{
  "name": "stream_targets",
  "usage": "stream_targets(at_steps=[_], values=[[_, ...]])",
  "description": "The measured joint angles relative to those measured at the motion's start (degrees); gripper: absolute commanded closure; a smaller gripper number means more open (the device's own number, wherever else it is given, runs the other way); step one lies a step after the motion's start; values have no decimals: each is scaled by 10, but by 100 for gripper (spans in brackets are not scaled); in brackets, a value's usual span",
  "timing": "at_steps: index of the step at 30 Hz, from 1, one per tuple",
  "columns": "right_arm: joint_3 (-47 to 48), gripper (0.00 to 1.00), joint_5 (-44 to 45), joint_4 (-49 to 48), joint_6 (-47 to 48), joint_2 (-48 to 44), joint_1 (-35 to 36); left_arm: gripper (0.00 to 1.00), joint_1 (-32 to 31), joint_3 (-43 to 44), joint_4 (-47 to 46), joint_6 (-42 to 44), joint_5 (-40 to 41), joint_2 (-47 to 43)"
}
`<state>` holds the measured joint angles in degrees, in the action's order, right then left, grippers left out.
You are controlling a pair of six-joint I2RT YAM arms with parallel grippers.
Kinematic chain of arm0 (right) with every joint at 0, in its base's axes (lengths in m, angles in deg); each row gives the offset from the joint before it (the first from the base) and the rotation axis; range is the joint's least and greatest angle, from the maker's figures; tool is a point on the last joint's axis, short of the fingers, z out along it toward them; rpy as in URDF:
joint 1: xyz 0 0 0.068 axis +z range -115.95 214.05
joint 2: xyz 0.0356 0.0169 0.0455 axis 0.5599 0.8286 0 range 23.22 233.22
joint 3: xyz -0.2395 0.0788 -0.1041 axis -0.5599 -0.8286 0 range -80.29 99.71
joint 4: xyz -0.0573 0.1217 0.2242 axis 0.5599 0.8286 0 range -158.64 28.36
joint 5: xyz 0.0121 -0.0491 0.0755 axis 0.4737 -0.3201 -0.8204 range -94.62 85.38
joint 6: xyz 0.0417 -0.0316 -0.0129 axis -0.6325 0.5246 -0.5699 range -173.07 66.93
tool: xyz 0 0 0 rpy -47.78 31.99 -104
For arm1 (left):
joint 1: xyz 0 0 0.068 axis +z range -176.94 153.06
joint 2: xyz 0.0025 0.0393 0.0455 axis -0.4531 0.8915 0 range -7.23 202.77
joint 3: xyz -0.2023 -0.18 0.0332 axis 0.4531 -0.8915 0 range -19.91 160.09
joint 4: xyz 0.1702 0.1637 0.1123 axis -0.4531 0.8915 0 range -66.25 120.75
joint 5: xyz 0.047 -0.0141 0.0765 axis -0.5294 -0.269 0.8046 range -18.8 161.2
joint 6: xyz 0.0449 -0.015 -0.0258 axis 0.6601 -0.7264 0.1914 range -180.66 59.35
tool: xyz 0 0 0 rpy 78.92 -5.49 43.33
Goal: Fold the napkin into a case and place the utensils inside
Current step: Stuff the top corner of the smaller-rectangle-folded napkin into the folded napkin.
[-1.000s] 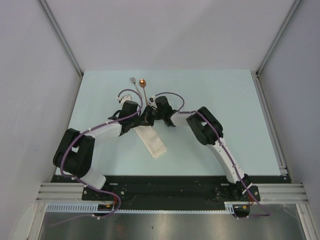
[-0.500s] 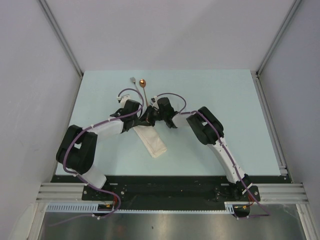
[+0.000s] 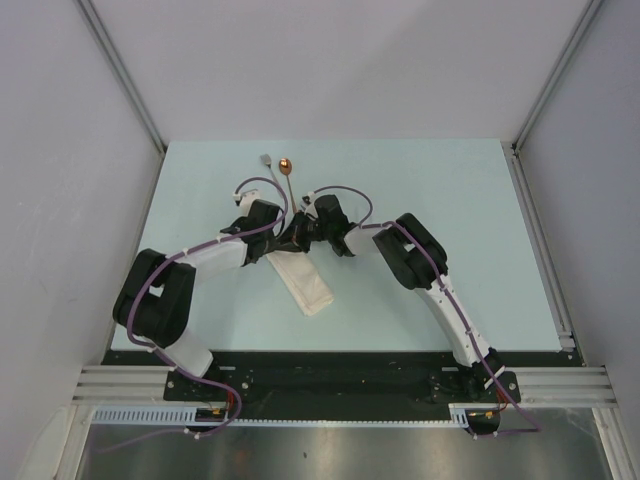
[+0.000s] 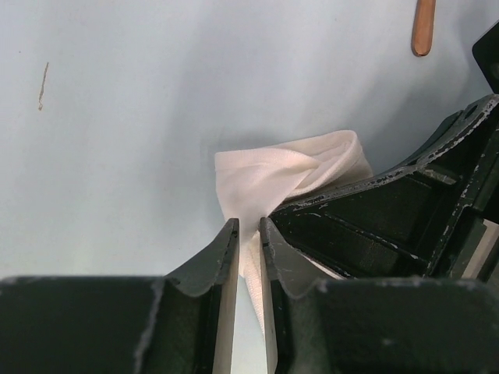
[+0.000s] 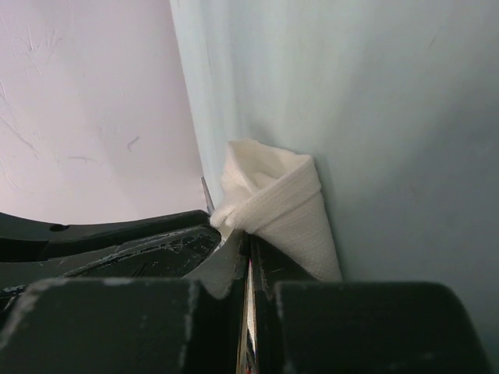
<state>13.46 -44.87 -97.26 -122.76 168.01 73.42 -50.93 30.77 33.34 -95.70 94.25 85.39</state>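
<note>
Napkin [image 3: 309,284] plain off-white; spoon [image 3: 286,165] bowl copper-orange; fork [image 3: 267,160] silver; table [image 3: 450,190] pale blue-green.

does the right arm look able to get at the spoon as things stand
Probably not yet: the right gripper is shut on the napkin. The spoon lies just beyond on bare table, nothing blocking it once the cloth is released.

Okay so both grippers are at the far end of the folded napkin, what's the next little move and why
Probably spread the case's mouth: the right gripper looks pinched on one cloth layer and the left gripper has cloth between its slightly parted fingers, so drawing them gently apart should open a pocket. The fork and spoon lie outside, beyond the arms.
</note>
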Motion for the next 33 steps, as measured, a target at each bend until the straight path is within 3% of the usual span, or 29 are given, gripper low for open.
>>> stream_targets(at_steps=[10, 14, 21, 28, 33], values=[[0, 97, -1, 0, 0, 0, 0, 90, 0, 0, 0, 10, 0, 14], [2, 97, -2, 5, 0, 0, 0, 100, 0, 0, -2, 12, -1, 17], [30, 96, -2, 43, 7, 3, 0, 100, 0, -7, -16, 15, -13, 10], [135, 95, -14, 139, 40, 44, 6, 100, 7, -24, -43, 5, -23, 1], [139, 95, -13, 154, 68, 44, 8, 100, 7, -26, -44, 5, -25, 1]])
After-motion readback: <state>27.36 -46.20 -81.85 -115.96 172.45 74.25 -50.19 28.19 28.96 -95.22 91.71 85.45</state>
